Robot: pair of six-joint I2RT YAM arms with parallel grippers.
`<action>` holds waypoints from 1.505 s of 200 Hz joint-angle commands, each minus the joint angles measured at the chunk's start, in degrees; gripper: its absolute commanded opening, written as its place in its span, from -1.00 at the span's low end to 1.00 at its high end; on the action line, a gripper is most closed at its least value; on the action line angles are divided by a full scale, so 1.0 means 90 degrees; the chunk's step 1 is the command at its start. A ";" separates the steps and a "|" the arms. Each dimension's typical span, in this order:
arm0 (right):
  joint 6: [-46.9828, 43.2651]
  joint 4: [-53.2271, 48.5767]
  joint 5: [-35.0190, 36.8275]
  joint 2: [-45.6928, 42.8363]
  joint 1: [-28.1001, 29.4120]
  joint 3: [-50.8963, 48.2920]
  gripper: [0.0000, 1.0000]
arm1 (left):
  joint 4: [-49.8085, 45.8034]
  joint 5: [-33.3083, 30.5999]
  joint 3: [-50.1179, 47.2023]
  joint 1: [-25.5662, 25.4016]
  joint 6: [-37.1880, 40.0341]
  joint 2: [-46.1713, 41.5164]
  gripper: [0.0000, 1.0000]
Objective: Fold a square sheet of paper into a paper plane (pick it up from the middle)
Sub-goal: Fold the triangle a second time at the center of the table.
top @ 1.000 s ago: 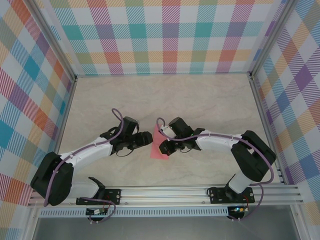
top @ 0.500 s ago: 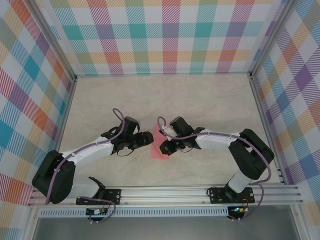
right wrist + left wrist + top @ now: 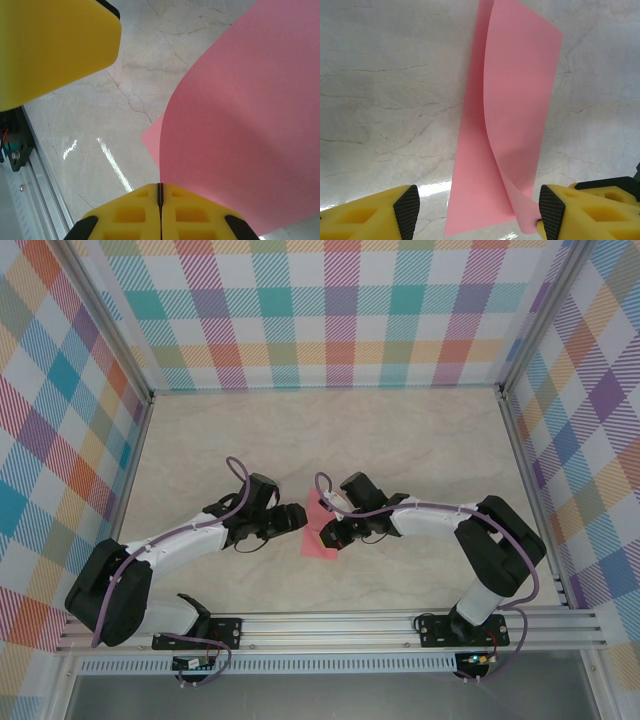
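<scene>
Overhead, the paper (image 3: 311,547) is partly hidden, toward the bench's (image 3: 400,440) near edge; right pincer (image 3: 160,186) pinches its curled flap, left pincer (image 3: 479,209) spread astride it.

On the table (image 3: 400,440), paper (image 3: 314,548) lies between left pincer (image 3: 299,517) and right pincer (image 3: 321,537).

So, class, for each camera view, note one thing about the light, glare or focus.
Left wrist view: white glare streaks on the glossy table beside the square sheet of paper, which is sharp. Right wrist view: similar streaks on the table, paper in focus. Top external view: even light, no harsh shadows.
</scene>
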 commanded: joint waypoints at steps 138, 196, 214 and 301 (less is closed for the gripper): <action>-0.0553 -0.0409 -0.0619 0.0599 -0.0388 0.0491 -0.87 | 0.0130 0.0185 0.0049 0.0082 -0.0017 0.0141 0.34; -0.0737 -0.0639 -0.0663 0.0582 -0.0449 0.0469 -0.87 | 0.0076 0.0238 0.0071 0.0082 -0.0004 0.0135 0.34; -0.0822 -0.0724 -0.0851 0.0591 -0.0456 0.0498 -0.87 | 0.0081 0.0224 0.0061 0.0082 0.0002 0.0127 0.34; -0.1283 -0.1042 -0.1407 0.0376 -0.0456 0.0425 -0.87 | 0.0144 0.0234 0.0047 0.0072 -0.0034 0.0171 0.34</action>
